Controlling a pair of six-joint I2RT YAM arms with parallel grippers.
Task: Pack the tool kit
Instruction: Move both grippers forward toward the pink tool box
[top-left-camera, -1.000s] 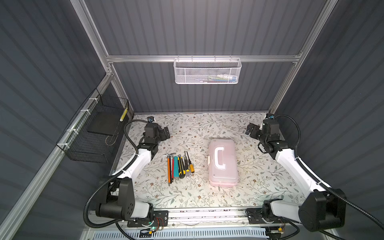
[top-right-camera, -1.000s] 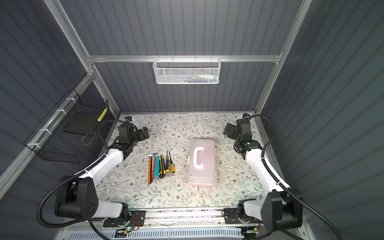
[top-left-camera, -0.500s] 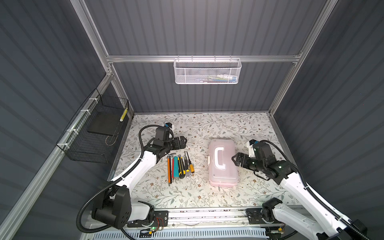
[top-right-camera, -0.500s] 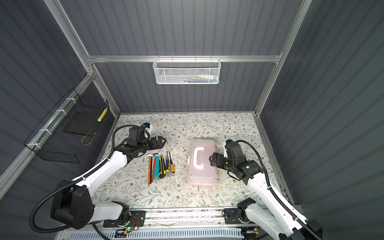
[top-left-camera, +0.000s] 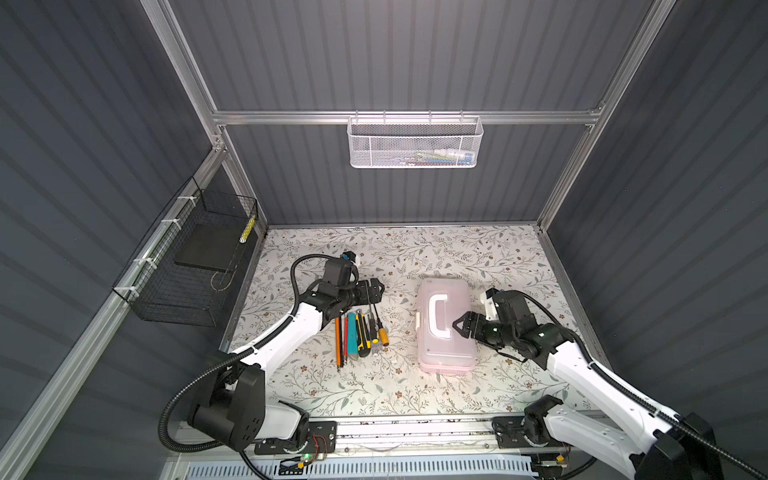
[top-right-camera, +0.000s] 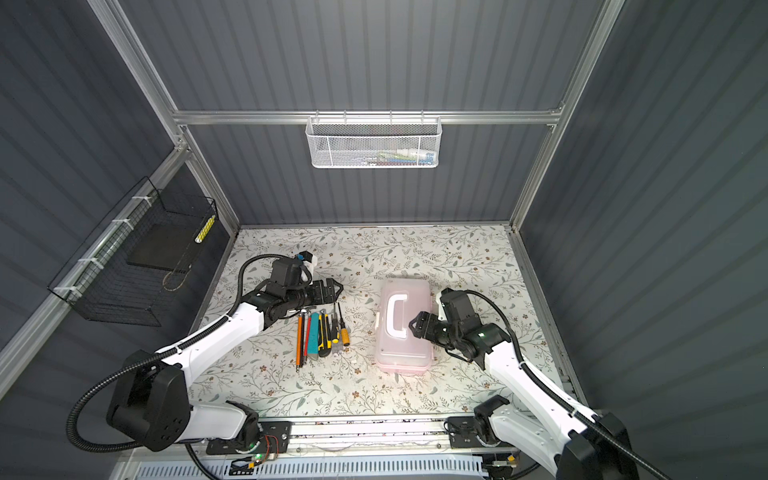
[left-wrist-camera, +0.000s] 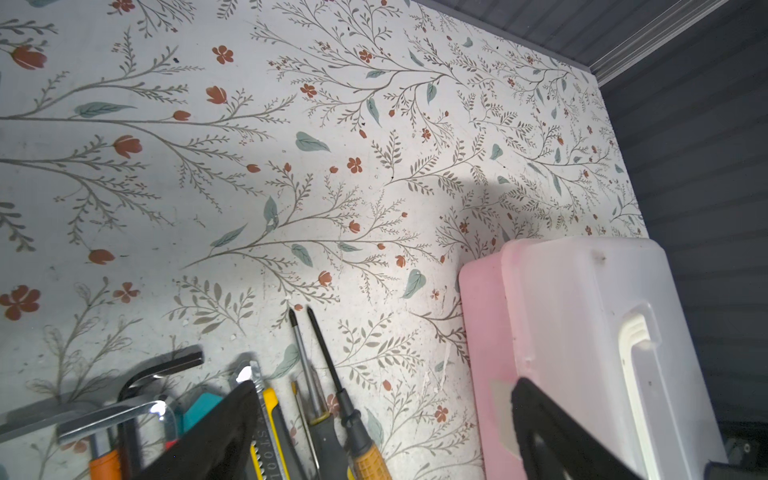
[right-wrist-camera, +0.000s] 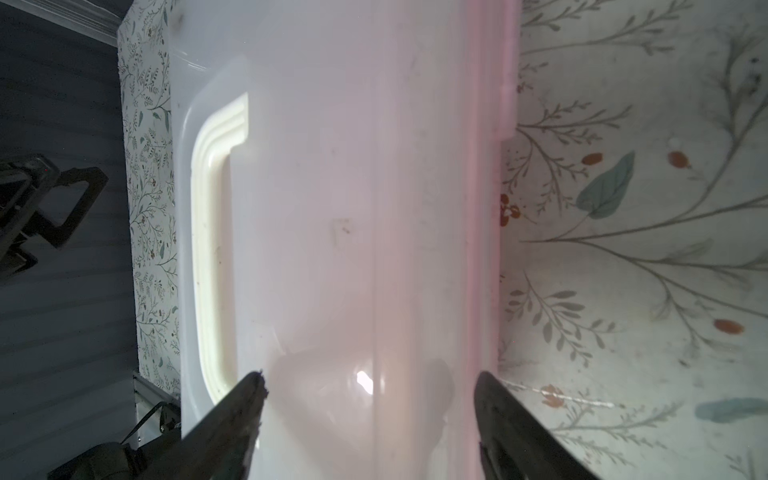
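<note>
Right end effector (right-wrist-camera: 369, 381) astride right edge of pink case (top-left-camera: 451, 353), bare tabletop (top-left-camera: 436, 249) beyond

So the tool kit case (top-left-camera: 451, 353) is a small pink box with a frosted clear lid. It's shut and lying flat on the floral tabletop (top-left-camera: 415, 253), right of the middle, with its long side running front to back. The white C-shaped handle (top-left-camera: 436, 311) lies flat on the lid, and the white latch (top-left-camera: 417, 322) faces the tools. Those lie in a neat row to its left, not touching it: orange-handled tool with a metal head, teal utility knife (top-left-camera: 352, 334), yellow utility knife (top-left-camera: 364, 336), amber-handled screwdriver (top-left-camera: 384, 336), plus hex keys (left-wrist-camera: 137, 386) by the row's far end.
</note>
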